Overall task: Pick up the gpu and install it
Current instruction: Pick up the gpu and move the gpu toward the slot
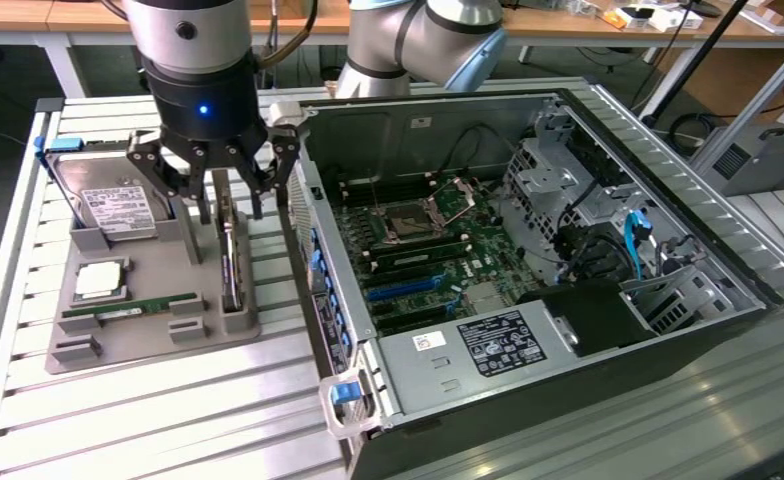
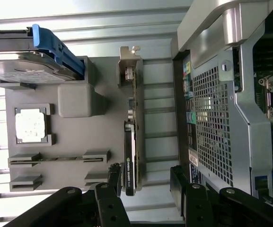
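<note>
The gpu (image 1: 232, 270) stands on its long edge in a slot of a grey tray (image 1: 152, 345), on the tray's side nearest the computer case (image 1: 426, 365). In the wrist view the gpu (image 2: 131, 151) shows edge-on, with its silvery bracket (image 2: 129, 64) at the end nearer the hard drive's end of the tray.

The tool (image 1: 227, 200) hangs straight above the card with its dark fingers (image 1: 261, 190) spread wide, and nothing is held in it. In the wrist view the tool (image 2: 145, 174) has one finger on each side of the card's line, at the end away from the bracket. The finger on the tray side sits just beside the card's dark face; whether it touches cannot be told. The other finger is well clear.

Also on the tray lie a green memory stick (image 1: 132, 308), a processor chip (image 1: 99, 280) and a hard drive (image 1: 112, 205). Tray and case rest on a slatted metal table (image 1: 139, 425).
</note>
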### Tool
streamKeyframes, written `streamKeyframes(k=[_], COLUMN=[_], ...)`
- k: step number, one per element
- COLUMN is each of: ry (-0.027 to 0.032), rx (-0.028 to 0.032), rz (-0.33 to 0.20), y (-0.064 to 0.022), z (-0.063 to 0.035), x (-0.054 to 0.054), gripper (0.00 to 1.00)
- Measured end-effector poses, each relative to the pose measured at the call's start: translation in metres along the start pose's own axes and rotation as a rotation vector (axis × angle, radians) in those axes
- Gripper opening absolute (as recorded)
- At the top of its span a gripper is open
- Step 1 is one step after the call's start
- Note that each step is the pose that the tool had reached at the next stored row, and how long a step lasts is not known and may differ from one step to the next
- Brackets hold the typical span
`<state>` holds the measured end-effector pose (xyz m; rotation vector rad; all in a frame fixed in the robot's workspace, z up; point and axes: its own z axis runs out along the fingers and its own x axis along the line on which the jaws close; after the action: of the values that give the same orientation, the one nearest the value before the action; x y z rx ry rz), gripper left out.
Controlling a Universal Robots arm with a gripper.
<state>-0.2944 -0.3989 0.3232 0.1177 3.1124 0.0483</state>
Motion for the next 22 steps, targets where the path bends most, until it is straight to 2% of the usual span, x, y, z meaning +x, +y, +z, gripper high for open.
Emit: streamKeyframes(k=[22], ry=[-0.0005], rx=[0.0058], rz=[0.0], y=[-0.0003], z=[0.0079], x=[0.0011], gripper=[0.54])
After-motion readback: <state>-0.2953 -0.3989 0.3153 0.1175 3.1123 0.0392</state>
